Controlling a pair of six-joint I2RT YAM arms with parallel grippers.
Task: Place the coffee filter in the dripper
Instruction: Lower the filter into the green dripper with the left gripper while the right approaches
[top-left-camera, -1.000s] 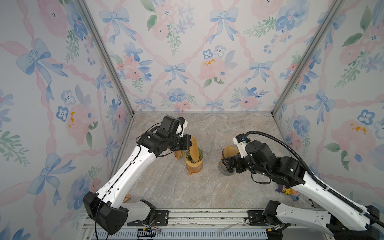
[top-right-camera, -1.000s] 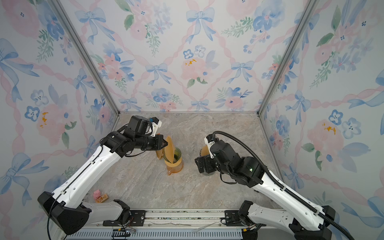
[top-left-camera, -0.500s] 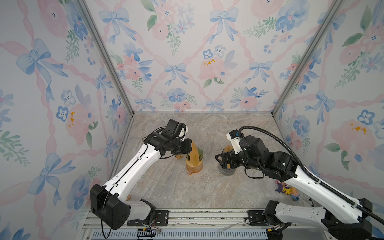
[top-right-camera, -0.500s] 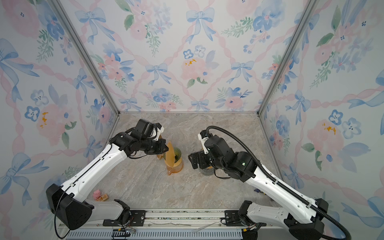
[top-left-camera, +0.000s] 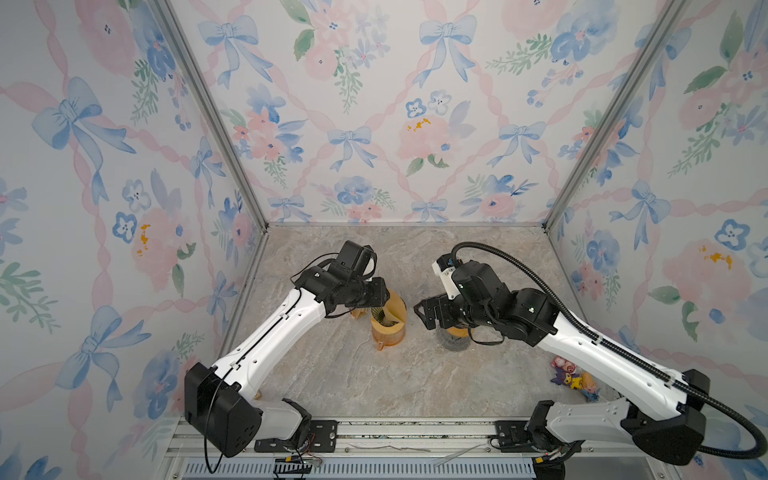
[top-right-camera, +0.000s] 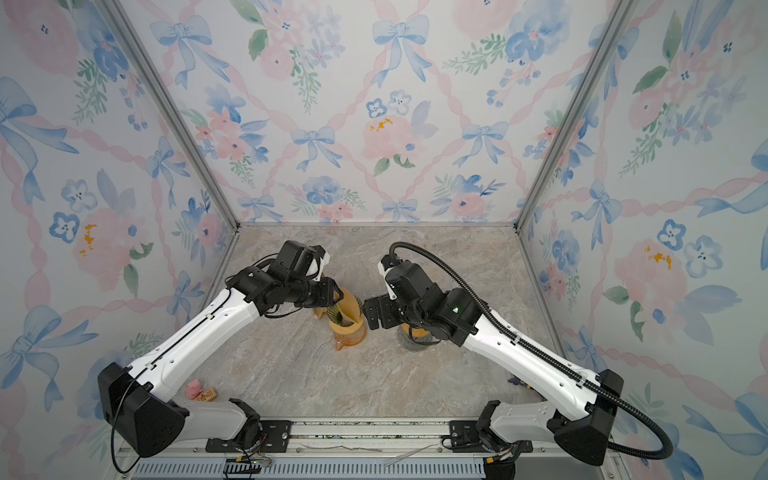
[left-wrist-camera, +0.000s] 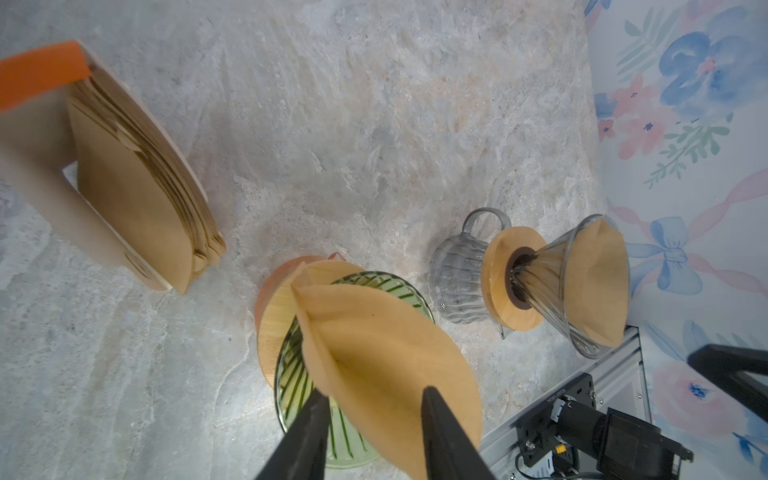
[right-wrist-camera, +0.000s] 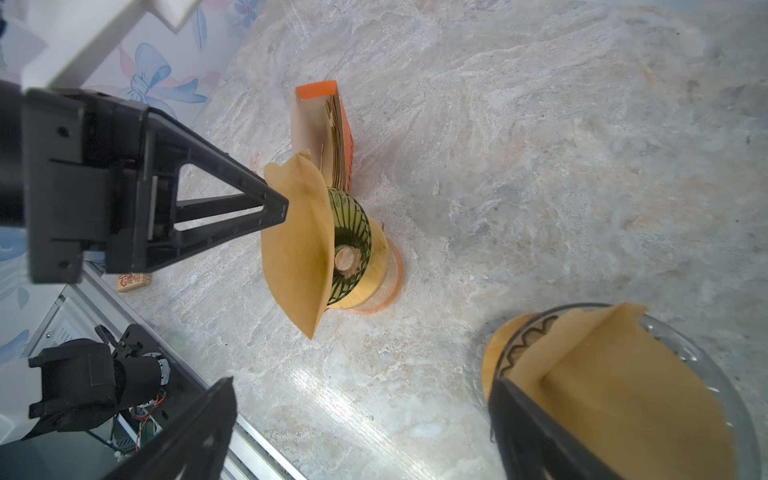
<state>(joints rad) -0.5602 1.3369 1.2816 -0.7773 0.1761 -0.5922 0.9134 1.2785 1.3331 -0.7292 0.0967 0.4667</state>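
Note:
A brown paper coffee filter stands tilted in the green ribbed glass dripper, which sits on a wooden collar over an orange carafe. In both top views the filter sticks up above the dripper rim. My left gripper is open, its fingers parted on either side of the filter's upper edge. In the right wrist view one of its fingertips touches the filter. My right gripper is wide open with nothing between its fingers, hovering right of the green dripper.
A clear glass dripper holding its own filter stands on a glass carafe under my right arm. A box of stacked filters stands behind the green dripper. Small toys lie near the front rail.
My left gripper was shut on the filter and its jaws have now parted, leaving the filter in the green dripper. The right arm has swung left toward the middle.

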